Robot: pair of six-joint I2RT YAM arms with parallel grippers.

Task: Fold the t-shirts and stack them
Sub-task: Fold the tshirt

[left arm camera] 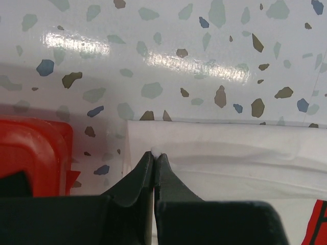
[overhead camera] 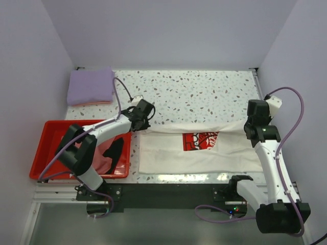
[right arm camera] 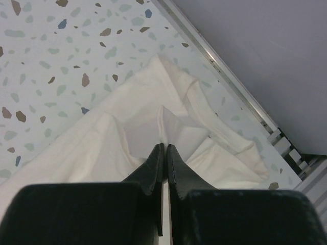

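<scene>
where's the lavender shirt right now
Top view: the folded lavender t-shirt sits in the far left corner of the table, just beyond the red tray.

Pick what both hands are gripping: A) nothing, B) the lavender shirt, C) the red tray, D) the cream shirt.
D: the left hand and right hand are each shut on an edge of the cream shirt, which is pulled taut between them.

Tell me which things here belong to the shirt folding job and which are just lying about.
Job: cream t-shirt with red print, folded lavender t-shirt, pink t-shirt, black t-shirt.
Lying about: red tray holding the pink and black ones.
</scene>
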